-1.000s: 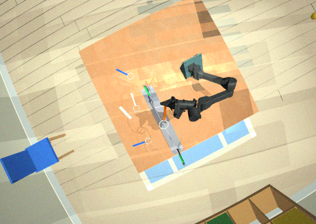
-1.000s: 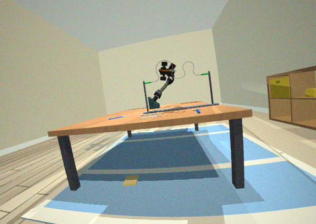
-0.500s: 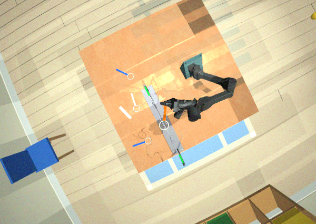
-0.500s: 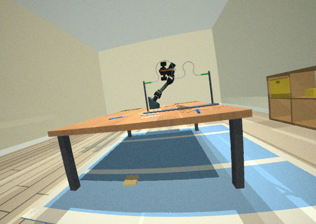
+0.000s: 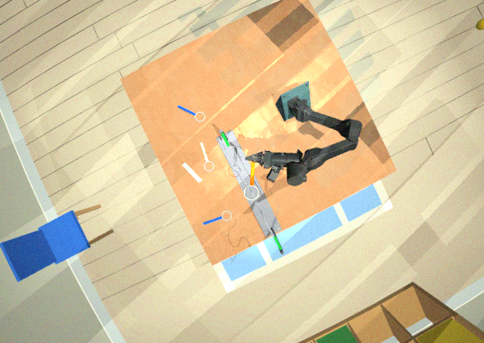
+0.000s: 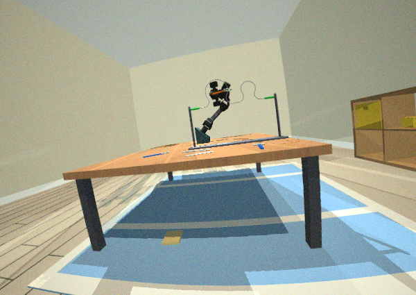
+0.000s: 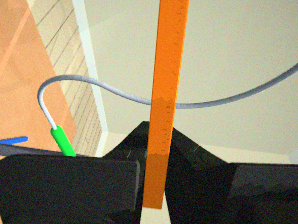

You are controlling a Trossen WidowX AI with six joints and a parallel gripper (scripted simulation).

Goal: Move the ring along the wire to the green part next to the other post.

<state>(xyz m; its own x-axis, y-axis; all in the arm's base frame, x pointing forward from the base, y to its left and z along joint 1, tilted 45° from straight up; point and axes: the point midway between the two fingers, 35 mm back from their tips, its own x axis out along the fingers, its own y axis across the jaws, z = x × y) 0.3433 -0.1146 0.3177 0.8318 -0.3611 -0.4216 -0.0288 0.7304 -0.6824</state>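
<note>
My gripper (image 5: 250,158) (image 7: 153,129) is shut on the orange handle (image 5: 252,173) (image 6: 218,92) (image 7: 166,65), high above the table. The pale ring (image 5: 244,192) at the handle's far end lies nearly level. The thin grey wire (image 6: 247,81) (image 7: 215,104) appears to run through it, on the steep side of the left hump in the exterior view; contact cannot be told. The ring is outside the wrist view. One green part (image 5: 225,139) (image 6: 195,109) (image 7: 62,141) is at the left post (image 6: 192,126); the other green part (image 5: 278,244) (image 6: 269,97) is at the right post (image 6: 277,116).
The posts rise from a long grey base plate (image 5: 268,222) on the wooden table (image 5: 161,85). Two blue-handled rings, a white-handled ring (image 5: 205,153) and a white bar (image 5: 192,172) lie beside the plate, across from the arm's base (image 5: 296,101).
</note>
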